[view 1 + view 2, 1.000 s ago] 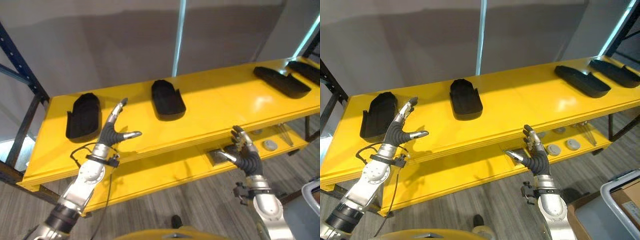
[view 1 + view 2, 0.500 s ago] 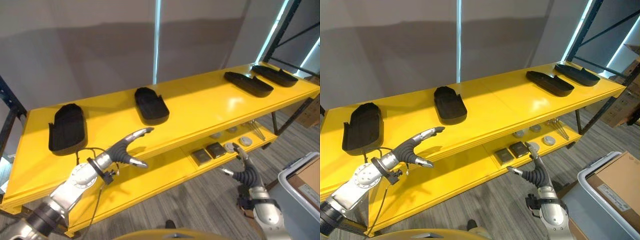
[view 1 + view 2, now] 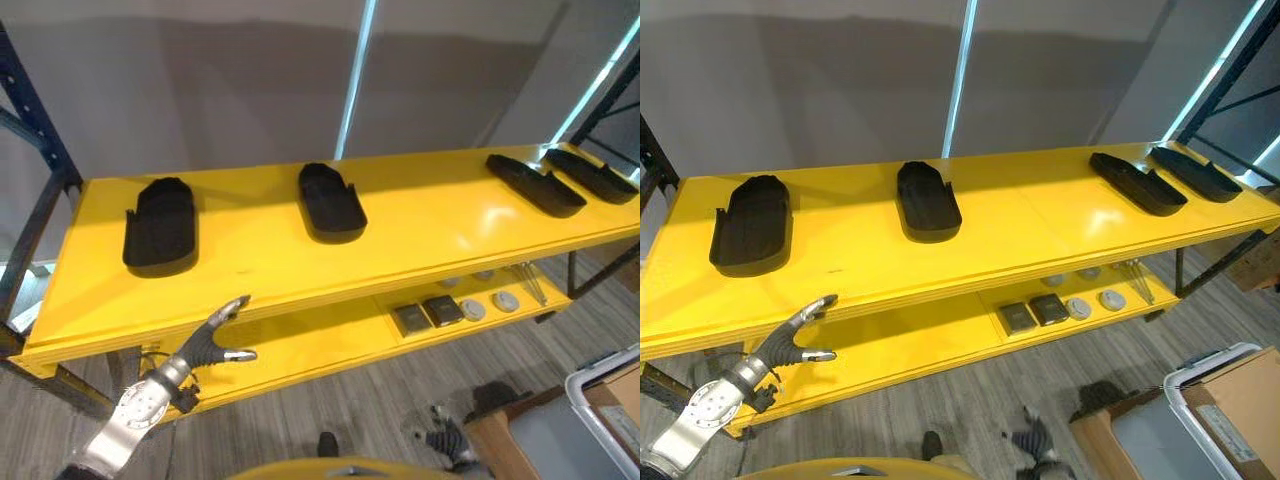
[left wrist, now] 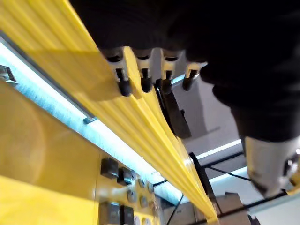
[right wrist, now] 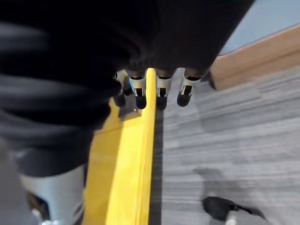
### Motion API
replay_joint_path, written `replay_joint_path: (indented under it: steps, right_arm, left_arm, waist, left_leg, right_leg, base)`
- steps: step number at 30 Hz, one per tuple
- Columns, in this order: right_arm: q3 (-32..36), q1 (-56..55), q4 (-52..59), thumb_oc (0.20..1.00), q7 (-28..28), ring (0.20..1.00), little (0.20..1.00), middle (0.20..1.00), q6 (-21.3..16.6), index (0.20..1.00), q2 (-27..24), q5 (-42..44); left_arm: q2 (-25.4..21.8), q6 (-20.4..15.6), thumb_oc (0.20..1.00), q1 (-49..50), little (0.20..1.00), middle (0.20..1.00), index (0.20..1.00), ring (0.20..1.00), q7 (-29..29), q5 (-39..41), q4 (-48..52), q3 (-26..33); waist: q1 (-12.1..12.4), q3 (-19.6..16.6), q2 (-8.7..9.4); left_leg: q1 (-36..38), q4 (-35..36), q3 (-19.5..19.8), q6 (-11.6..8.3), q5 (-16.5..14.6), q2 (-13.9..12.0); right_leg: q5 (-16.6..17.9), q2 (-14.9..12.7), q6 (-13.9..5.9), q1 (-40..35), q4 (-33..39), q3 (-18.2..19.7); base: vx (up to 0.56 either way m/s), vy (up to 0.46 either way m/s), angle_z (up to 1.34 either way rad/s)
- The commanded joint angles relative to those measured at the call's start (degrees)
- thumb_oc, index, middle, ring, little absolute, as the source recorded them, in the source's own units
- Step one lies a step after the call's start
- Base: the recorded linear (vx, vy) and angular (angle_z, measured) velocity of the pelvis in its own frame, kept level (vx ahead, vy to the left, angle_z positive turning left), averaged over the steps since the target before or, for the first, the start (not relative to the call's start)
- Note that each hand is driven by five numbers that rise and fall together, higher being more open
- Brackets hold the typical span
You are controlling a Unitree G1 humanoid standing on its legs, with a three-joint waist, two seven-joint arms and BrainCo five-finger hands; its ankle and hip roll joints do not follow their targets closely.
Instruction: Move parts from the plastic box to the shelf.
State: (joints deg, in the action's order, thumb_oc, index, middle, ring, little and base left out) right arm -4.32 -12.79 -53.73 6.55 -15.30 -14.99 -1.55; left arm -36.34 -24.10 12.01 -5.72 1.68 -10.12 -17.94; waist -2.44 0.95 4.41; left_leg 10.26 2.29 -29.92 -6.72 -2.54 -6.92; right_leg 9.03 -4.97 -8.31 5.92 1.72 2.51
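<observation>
Several black moulded parts lie on the top board of the yellow shelf [image 3: 440,235]: one at the left [image 3: 160,222], one in the middle [image 3: 333,200], two at the far right [image 3: 534,184] [image 3: 597,175]. My left hand [image 3: 210,345] hangs open and holds nothing, below and in front of the shelf's front edge at the left; its straight fingers [image 4: 145,84] point along the shelf edge. My right hand [image 3: 1030,435] is low at the bottom edge over the floor, its fingers [image 5: 140,101] straight and holding nothing. The grey plastic box [image 3: 1188,385] stands at the lower right.
The lower shelf board [image 3: 330,345] carries two dark square pieces [image 3: 428,314] and small round discs [image 3: 488,305]. A cardboard box [image 3: 1240,400] sits in the plastic box. Dark blue rack posts [image 3: 40,200] stand at the shelf's ends. Grey plank floor lies in front.
Both hands have dropped away from the shelf: the left from shelf height to below the front edge, the right down to the view's bottom. The camera has also shifted.
</observation>
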Motion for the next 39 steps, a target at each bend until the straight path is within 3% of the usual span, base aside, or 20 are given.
replay_joint_path:
  steps: [1, 3, 4, 8, 10, 17, 24, 30, 33, 34, 35, 36, 37, 38, 39]
  right_arm:
    - [-0.11, 3.48, -2.53, 1.000, 1.13, 1.000, 1.000, 1.000, 0.01, 1.000, -1.10, 3.26]
    - [-0.05, 3.96, -5.11, 1.000, 0.91, 1.000, 1.000, 1.000, 0.57, 1.000, -0.93, 3.74]
    - [0.51, 4.57, -8.68, 1.000, -0.09, 1.000, 1.000, 1.000, 1.51, 1.000, -1.39, 4.88]
    - [1.43, 4.83, -12.64, 1.000, -1.49, 1.000, 1.000, 1.000, 2.65, 1.000, -1.75, 6.12]
    - [1.67, 5.14, -15.30, 1.000, -2.00, 1.000, 1.000, 1.000, 3.84, 1.000, -1.68, 6.30]
    - [2.24, 6.71, -19.84, 1.000, -3.51, 1.000, 1.000, 1.000, 5.23, 1.000, -1.38, 7.82]
    - [1.38, 7.01, -20.43, 1.000, -5.10, 1.000, 1.000, 1.000, 5.50, 1.000, -0.95, 7.59]
    - [0.32, 7.28, -20.64, 1.000, -4.97, 1.000, 1.000, 1.000, 5.63, 1.000, -0.93, 7.21]
    - [-0.12, 7.21, -20.43, 1.000, -3.51, 1.000, 1.000, 1.000, 5.35, 1.000, -1.16, 6.94]
    - [-0.12, 7.21, -20.43, 1.000, -3.51, 1.000, 1.000, 1.000, 5.35, 1.000, -1.16, 6.94]
    - [0.25, 7.15, -20.19, 1.000, -2.89, 1.000, 1.000, 1.000, 5.21, 1.000, -1.27, 7.16]
    - [1.20, 6.71, -19.08, 1.000, -1.50, 1.000, 1.000, 1.000, 4.86, 1.000, -1.40, 7.22]
    - [1.58, 6.46, -18.64, 1.000, -1.07, 1.000, 1.000, 1.000, 4.82, 1.000, -1.45, 7.10]
    - [1.94, 6.09, -18.02, 1.000, -0.90, 1.000, 1.000, 1.000, 4.79, 1.000, -1.55, 7.07]
    - [1.89, 6.10, -18.01, 1.000, -0.90, 1.000, 1.000, 1.000, 4.81, 1.000, -1.47, 7.06]
  left_arm:
    - [-0.70, 2.58, 1.000, 1.39, 1.000, 1.000, 1.000, 1.000, -1.66, 1.22, -6.12, 0.06]
    - [-0.02, 2.93, 1.000, 1.57, 1.000, 1.000, 1.000, 1.000, -2.14, 1.64, -8.52, -0.08]
    - [0.23, 4.45, 1.000, 2.13, 1.000, 1.000, 1.000, 1.000, -5.86, 4.52, -11.23, -1.07]
    - [1.74, 7.00, 1.000, 2.64, 1.000, 1.000, 1.000, 1.000, -10.13, 10.28, -15.34, -1.11]
    - [6.40, 9.86, 1.000, 1.62, 1.000, 1.000, 1.000, 1.000, -10.63, 10.91, -25.40, -0.04]
    - [16.82, 13.77, 1.000, -2.25, 1.000, 1.000, 1.000, 1.000, -5.62, -6.32, -55.53, 2.76]
    - [18.24, 16.52, 1.000, 0.93, 1.000, 1.000, 1.000, 1.000, -3.15, -18.05, -65.43, 5.31]
    - [17.85, 14.86, 1.000, -1.79, 1.000, 1.000, 1.000, 1.000, -0.40, -15.34, -62.19, 5.31]
    - [16.69, 9.71, 1.000, -8.10, 1.000, 1.000, 1.000, 1.000, 3.15, -7.97, -50.06, 2.70]
    - [16.69, 9.71, 1.000, -8.10, 1.000, 1.000, 1.000, 1.000, 3.15, -7.97, -50.06, 2.70]
    - [16.34, 8.99, 1.000, -9.15, 1.000, 1.000, 1.000, 1.000, 3.34, -3.93, -44.02, 3.05]
    - [13.25, 6.56, 1.000, -10.23, 1.000, 1.000, 1.000, 1.000, 2.00, 4.50, -23.96, 2.72]
    - [10.90, 5.38, 1.000, -10.60, 1.000, 1.000, 1.000, 1.000, 0.91, 7.50, -14.59, 3.19]
    - [8.77, 4.14, 1.000, -11.31, 1.000, 1.000, 1.000, 1.000, -0.68, 11.94, -6.29, 4.30]
    - [8.62, 4.29, 1.000, -11.20, 1.000, 1.000, 1.000, 1.000, -0.75, 12.03, -6.08, 4.41]
  waist:
    - [0.63, 1.74, -1.63]
    - [0.66, 1.71, -2.14]
    - [0.61, 1.60, -2.98]
    - [0.35, 1.23, -4.00]
    - [0.08, 0.80, -4.83]
    - [-0.25, 0.32, -6.22]
    - [0.79, -0.10, -6.56]
    - [1.43, -0.07, -6.37]
    - [1.80, 0.43, -6.08]
    - [1.80, 0.43, -6.08]
    - [1.92, 0.66, -5.97]
    - [2.17, 1.11, -5.70]
    - [2.26, 1.26, -5.57]
    - [2.26, 1.43, -5.55]
    - [2.24, 1.33, -5.36]
  left_leg:
    - [-1.81, -7.95, 3.29, 4.43, -11.47, 2.09]
    - [-1.64, -7.92, 3.48, 4.42, -11.72, 2.10]
    - [-1.50, -7.89, 3.64, 4.36, -11.76, 2.24]
    - [-1.12, -7.34, 3.60, 4.21, -11.34, 2.59]
    - [-0.84, -6.88, 3.48, 4.02, -11.05, 2.69]
    - [-0.87, -6.30, 3.64, 3.63, -10.47, 2.69]
    - [-1.46, -5.91, 3.83, 3.23, -10.05, 2.53]
    - [-2.00, -5.53, 4.49, 2.97, -9.55, 2.43]
    - [-2.15, -5.47, 5.58, 2.93, -9.58, 2.36]
    - [-2.15, -5.47, 5.58, 2.93, -9.58, 2.36]
    - [-2.31, -5.48, 5.88, 2.91, -9.45, 2.33]
    - [-2.93, -5.55, 6.52, 2.92, -9.09, 2.37]
    - [-2.90, -5.54, 6.68, 2.91, -9.06, 2.32]
    - [-2.69, -5.53, 6.91, 2.85, -9.20, 2.19]
    - [-2.86, -5.50, 6.88, 2.88, -9.01, 2.31]
  right_leg:
    - [-5.00, -1.38, -6.69, 3.19, -5.72, -0.92]
    - [-5.49, -1.38, -6.69, 3.02, -5.84, -1.19]
    - [-5.92, -1.55, -6.69, 2.87, -5.90, -1.54]
    - [-6.30, -1.75, -6.69, 2.74, -6.01, -1.98]
    - [-6.92, -1.81, -6.69, 2.54, -6.06, -2.57]
    - [-7.77, -1.93, -6.69, 2.35, -6.22, -3.66]
    - [-8.10, -1.97, -6.69, 2.12, -6.13, -4.96]
    - [-8.29, -2.24, -6.69, 1.87, -5.94, -5.73]
    - [-8.49, -2.53, -6.69, 1.32, -5.90, -6.59]
    - [-8.49, -2.53, -6.69, 1.32, -5.90, -6.59]
    - [-8.47, -2.62, -6.69, 1.39, -5.94, -6.73]
    - [-8.16, -2.85, -6.69, 1.61, -5.89, -7.05]
    - [-8.15, -2.87, -6.69, 1.57, -5.97, -7.12]
    - [-8.28, -2.76, -6.69, 1.38, -6.12, -7.19]
    - [-8.12, -2.86, -6.69, 1.53, -6.04, -7.13]
  base:
    - [0.00, 0.021, 0.04]
    - [0.02, 0.032, 0.03]
    - [0.02, 0.031, 0.04]
    - [0.03, 0.034, 0.12]
    - [0.03, 0.016, 0.08]
    - [0.02, 0.012, 0.11]
    - [0.00, -0.005, -0.04]
    - [0.00, -0.015, 0.06]
    - [0.00, -0.017, -0.17]
    - [-0.02, -0.012, 0.79]
    - [-0.04, -0.014, 0.87]
    - [-0.04, -0.016, 0.70]
    - [-0.01, -0.014, -0.06]
    - [0.01, -0.005, -0.41]
    - [0.03, 0.001, 0.08]
